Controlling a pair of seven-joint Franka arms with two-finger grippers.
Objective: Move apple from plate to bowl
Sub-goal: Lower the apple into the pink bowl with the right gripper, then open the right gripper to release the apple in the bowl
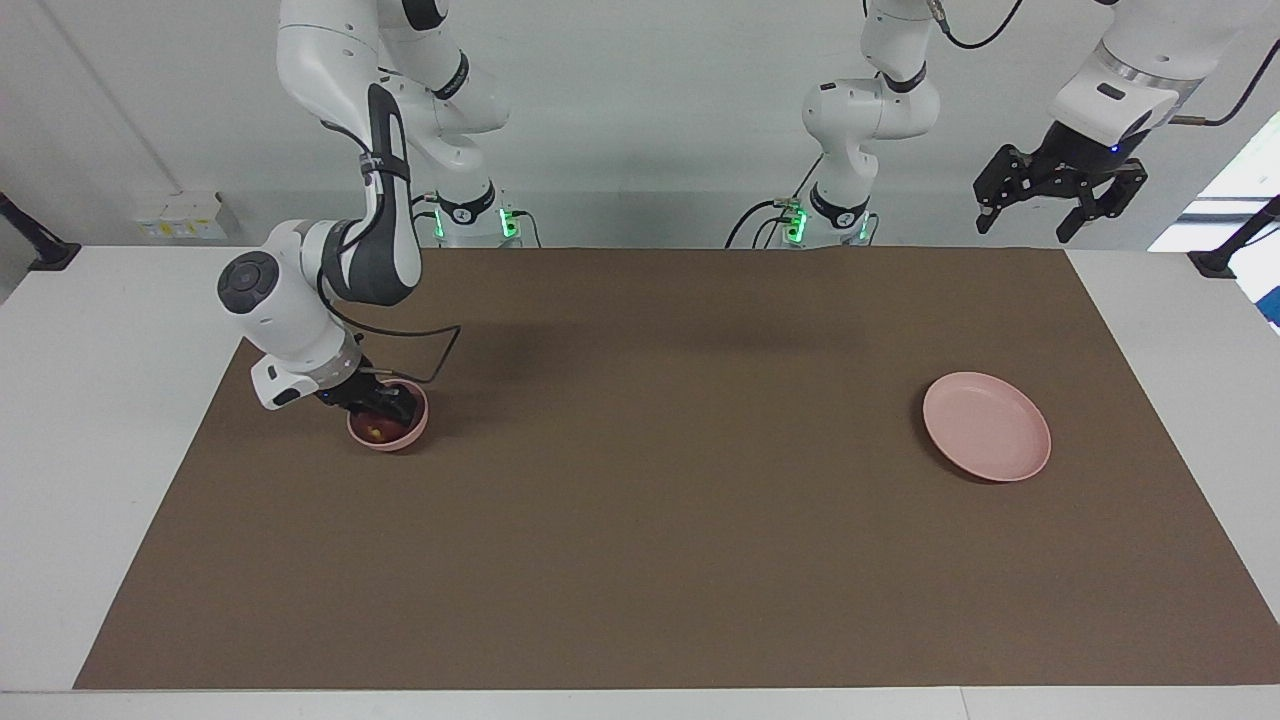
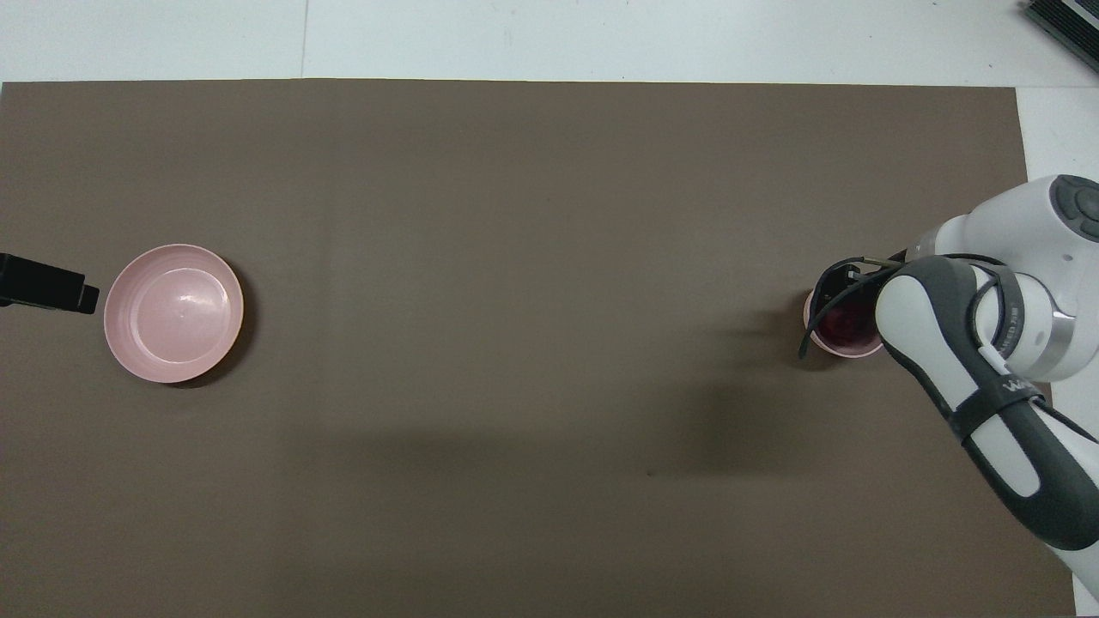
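The small dark red apple (image 1: 375,429) lies inside the deep pink bowl (image 1: 415,427) toward the right arm's end of the table. My right gripper (image 1: 385,405) reaches down into the bowl, right at the apple. In the overhead view the apple (image 2: 846,322) shows in the bowl (image 2: 846,350), partly covered by the right gripper (image 2: 846,292) and its cable. The flat pink plate (image 1: 987,427) sits bare toward the left arm's end and also shows in the overhead view (image 2: 176,313). My left gripper (image 1: 1030,225) waits open, raised high beside the plate; its tip (image 2: 51,287) shows in the overhead view.
A brown mat (image 1: 640,500) covers most of the white table (image 1: 100,400). A black cable loops from the right wrist over the mat beside the bowl (image 1: 440,360).
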